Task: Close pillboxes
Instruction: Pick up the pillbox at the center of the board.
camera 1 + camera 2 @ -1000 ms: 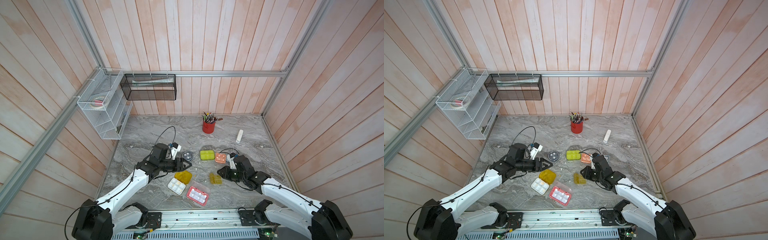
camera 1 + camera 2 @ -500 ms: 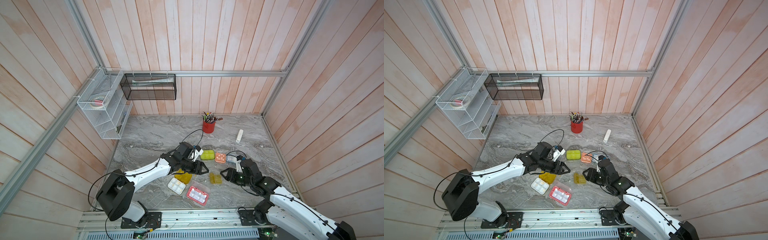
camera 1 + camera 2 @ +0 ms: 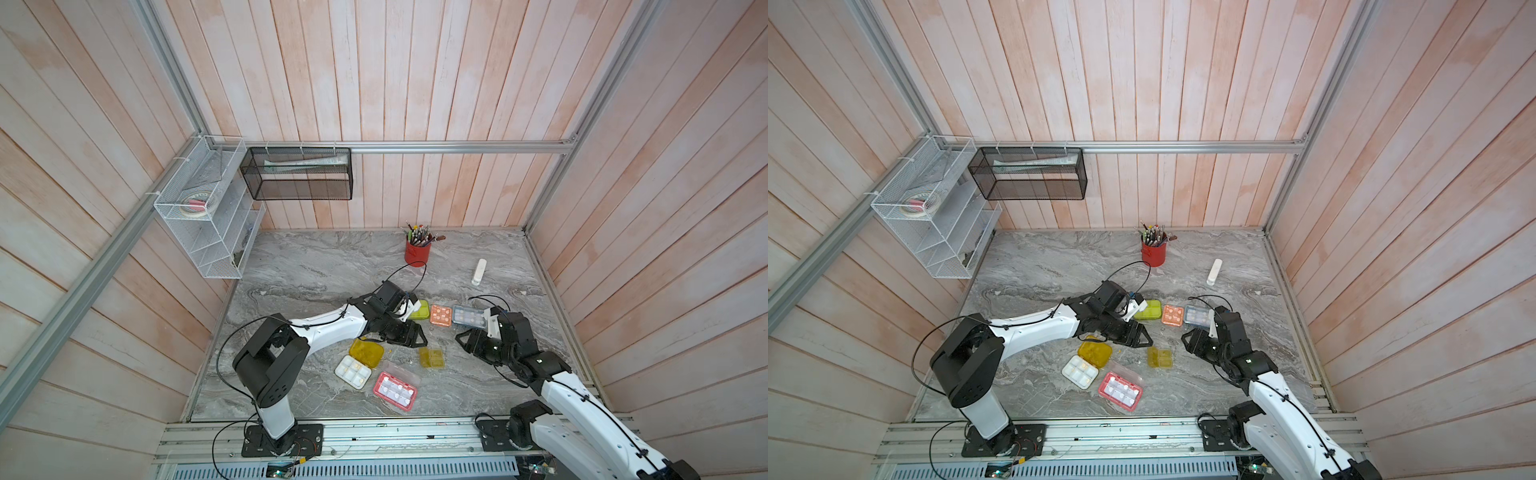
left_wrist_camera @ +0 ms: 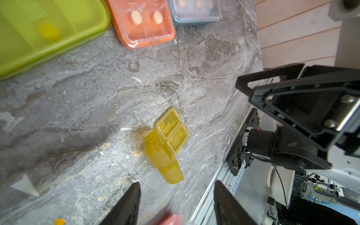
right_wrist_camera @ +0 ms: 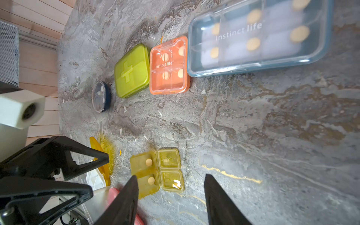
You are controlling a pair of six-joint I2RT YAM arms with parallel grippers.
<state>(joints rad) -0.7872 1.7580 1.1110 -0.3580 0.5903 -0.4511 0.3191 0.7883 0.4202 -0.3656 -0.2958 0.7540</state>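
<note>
The left hand [image 3: 419, 337] has swung in from beside the round box [image 5: 101, 96] to the middle of the surface [image 3: 316, 266]. It now hangs, jaws wide and empty, just beside the olive box [image 3: 431, 358]. The right hand [image 3: 461, 343] has widened from a narrow gap and drawn back a little; it holds nothing and stands apart on that box's other side.

The olive box lies open, its two small lids folded out flat (the right wrist view shows a pill in each cell). Behind it the lime box [image 3: 420, 309], orange box [image 3: 440, 314] and blue box [image 3: 468, 316] look shut, as does the round box. The yellow box [image 3: 365, 352] and red box [image 3: 395, 388] lie open nearer the front.

So three boxes seem left to close. With both hands facing the olive box, it is likely next.
</note>
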